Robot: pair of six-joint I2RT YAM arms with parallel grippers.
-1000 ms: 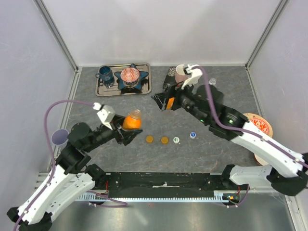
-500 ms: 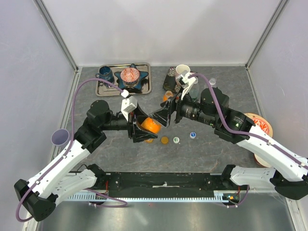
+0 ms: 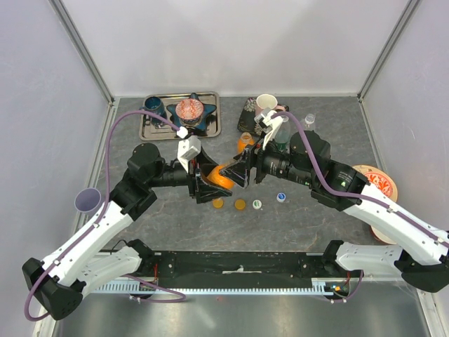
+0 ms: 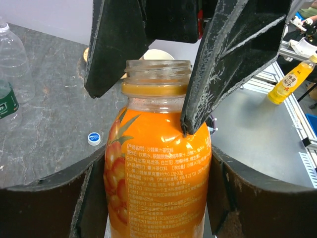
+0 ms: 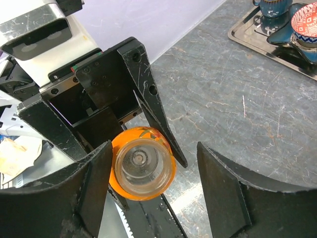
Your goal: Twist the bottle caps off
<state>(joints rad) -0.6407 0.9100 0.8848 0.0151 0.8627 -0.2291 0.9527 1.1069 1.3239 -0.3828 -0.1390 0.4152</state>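
We count four loose caps (image 3: 240, 204) in a row on the grey surface (image 3: 302, 225), at 6 o'clock of one of the two capless orange bottles (image 3: 221, 179). Our left fingers (image 4: 49, 198) clamp it, and the right fingers (image 5: 223, 188) are spread wide round its neck. Pale walls (image 3: 245, 49) all round.

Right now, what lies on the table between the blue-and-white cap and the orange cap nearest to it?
The white-and-green cap lies there, alone, between the blue-and-white cap and that orange cap. The top external view shows it.

Left pincer (image 3: 212, 184) clamped, right pincer (image 3: 237, 172) agape, tip to tip.
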